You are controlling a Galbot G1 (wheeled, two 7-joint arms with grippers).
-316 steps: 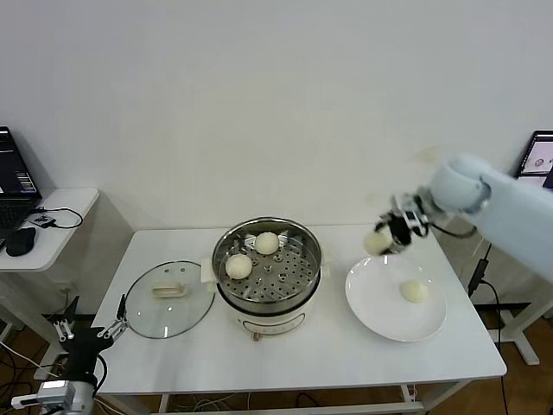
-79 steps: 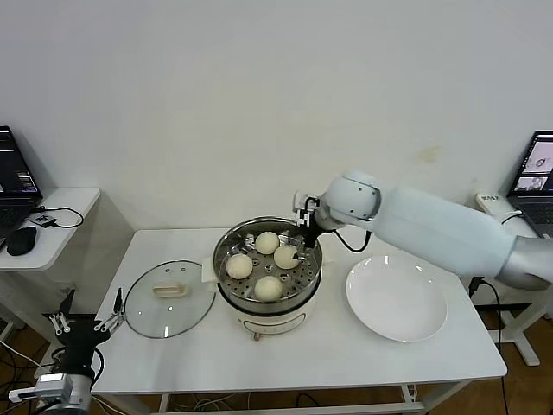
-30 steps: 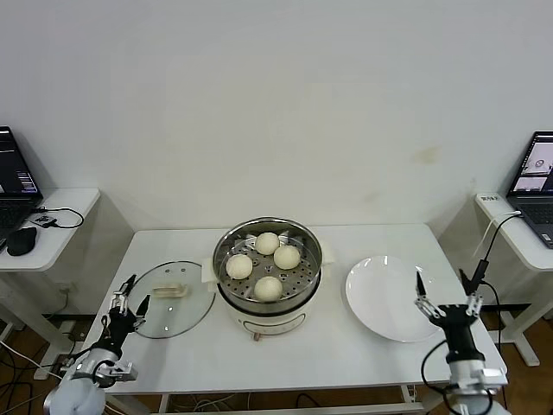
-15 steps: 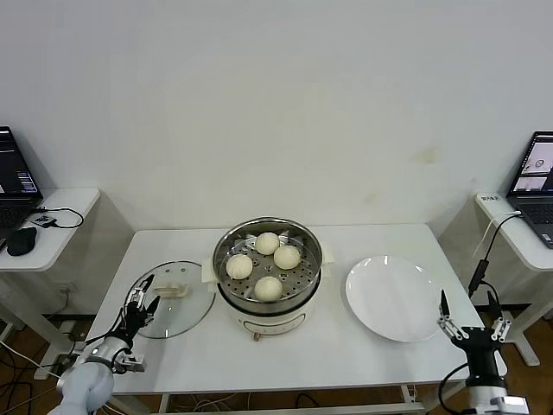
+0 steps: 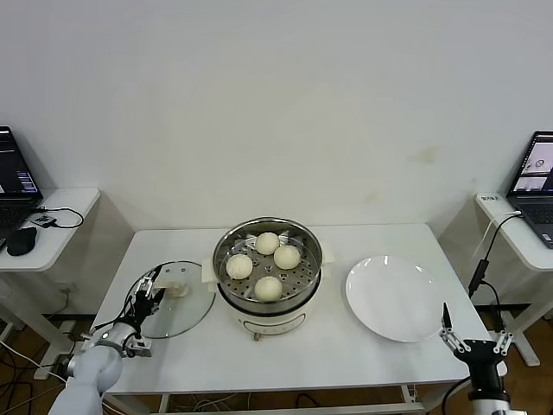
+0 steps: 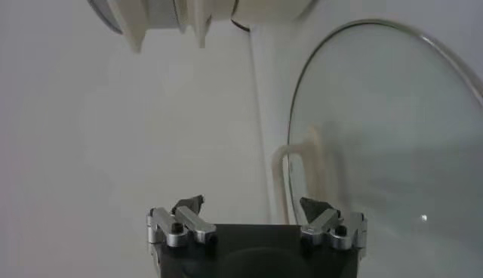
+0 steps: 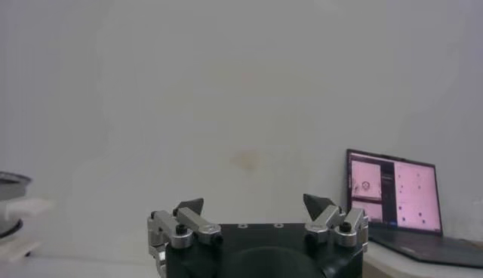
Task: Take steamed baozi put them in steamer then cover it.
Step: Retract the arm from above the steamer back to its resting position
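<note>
Several off-white baozi (image 5: 269, 288) lie on the perforated tray of the shiny steamer (image 5: 226, 244) at the table's middle. The cover (image 5: 186, 313), a clear glass lid with a cream handle (image 5: 175, 290), lies flat on the table left of the steamer. My left gripper (image 5: 149, 296) hovers open over the lid's near-left part, just short of the handle. In the left wrist view the open left gripper (image 6: 256, 208) faces the handle (image 6: 302, 177) and the glass lid (image 6: 392, 136). My right gripper (image 5: 473, 341) hangs open and empty off the table's front right corner, as the right wrist view also shows (image 7: 255, 205).
An empty white plate (image 5: 396, 298) lies right of the steamer. A side desk at the left carries a laptop (image 5: 13, 177) and a mouse (image 5: 19, 240). Another laptop (image 5: 537, 164) stands on a desk at the right. A cable hangs by the table's right edge.
My left gripper has come down from the table's front left and come in over the lid, near its handle. My right gripper has sunk lower and to the right, off the plate's edge.
</note>
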